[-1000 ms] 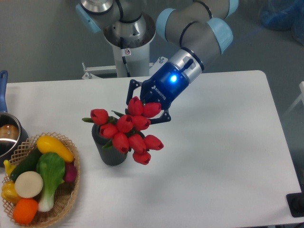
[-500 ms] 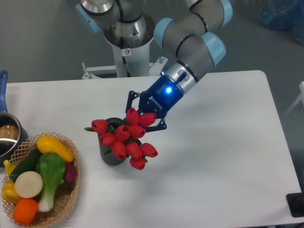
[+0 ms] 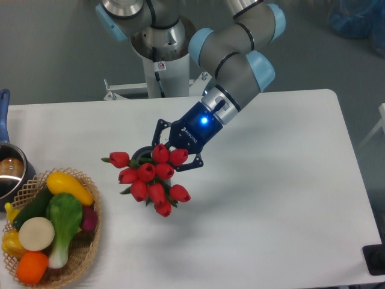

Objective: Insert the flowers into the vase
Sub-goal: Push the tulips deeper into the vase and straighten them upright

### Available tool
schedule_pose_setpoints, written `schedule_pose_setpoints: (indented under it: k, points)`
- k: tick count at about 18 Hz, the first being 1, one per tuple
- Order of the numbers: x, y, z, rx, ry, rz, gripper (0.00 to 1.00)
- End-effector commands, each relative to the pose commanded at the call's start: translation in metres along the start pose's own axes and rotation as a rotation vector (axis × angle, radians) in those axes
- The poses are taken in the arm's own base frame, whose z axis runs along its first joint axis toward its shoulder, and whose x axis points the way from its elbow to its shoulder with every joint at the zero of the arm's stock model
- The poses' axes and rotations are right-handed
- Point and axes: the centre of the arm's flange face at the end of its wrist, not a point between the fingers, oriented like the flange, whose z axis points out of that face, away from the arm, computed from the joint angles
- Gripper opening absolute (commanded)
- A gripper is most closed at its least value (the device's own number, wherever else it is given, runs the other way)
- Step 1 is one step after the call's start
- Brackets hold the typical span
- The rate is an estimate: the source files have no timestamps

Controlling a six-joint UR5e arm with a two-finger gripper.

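Insertion looks nearly done in the fixed camera's view: the claw (image 3: 173, 152) pinches the flowers (image 3: 150, 179) by their stems, buds massed right over the vase (image 3: 141, 155) on the desk (image 3: 271, 180). Release remains. The vase is mostly hidden, so stem depth is unclear.

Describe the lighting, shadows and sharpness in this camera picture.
Fixed camera view: soft, even overhead light; the white table is bright but not blown out. A faint diffuse shadow lies beside the flowers. A blue indicator light glows on the hand. The flowers largely cover the vase, so its dark body is hard to read. Focus is fair, slightly soft overall; no obvious motion blur.
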Motion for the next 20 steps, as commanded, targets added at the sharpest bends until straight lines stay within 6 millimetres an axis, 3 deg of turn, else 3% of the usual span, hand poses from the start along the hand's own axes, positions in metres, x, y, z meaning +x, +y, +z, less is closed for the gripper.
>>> schedule_pose_setpoints:
  k: [4,8,10,15,20]
  points:
    - [0.005,0.007,0.001,-0.003,0.003,-0.010,1.00]
    - [0.008,0.017,-0.002,-0.043,-0.021,-0.010,1.00]
    - [0.021,0.022,-0.009,-0.069,-0.046,0.001,1.00]
    - [0.049,0.040,-0.052,-0.233,-0.202,0.095,1.00]
    - [0.048,0.037,-0.068,-0.232,-0.241,0.092,1.00]
